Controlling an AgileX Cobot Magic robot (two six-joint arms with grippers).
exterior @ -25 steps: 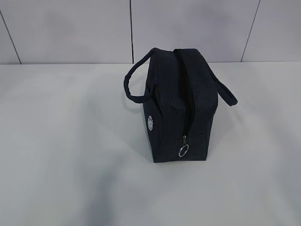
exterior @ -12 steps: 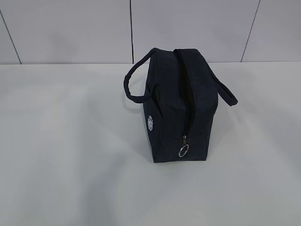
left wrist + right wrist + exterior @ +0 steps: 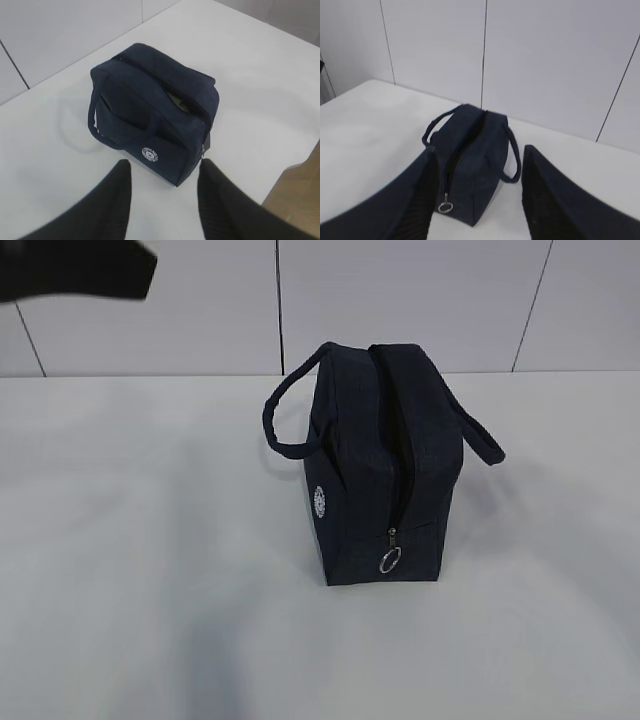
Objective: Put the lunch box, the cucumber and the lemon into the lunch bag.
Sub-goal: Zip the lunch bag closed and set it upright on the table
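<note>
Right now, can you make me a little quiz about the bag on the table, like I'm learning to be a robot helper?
1. True or false: the lunch bag is lying flat on its side.
2. Which is seen hanging at the near end of the zipper? A) a metal ring pull B) a red ribbon C) a key
3. Fill in: both the left hand and the right hand are open and hold ____.

Key:
1. False, it stands upright on the white table.
2. A
3. nothing
</note>
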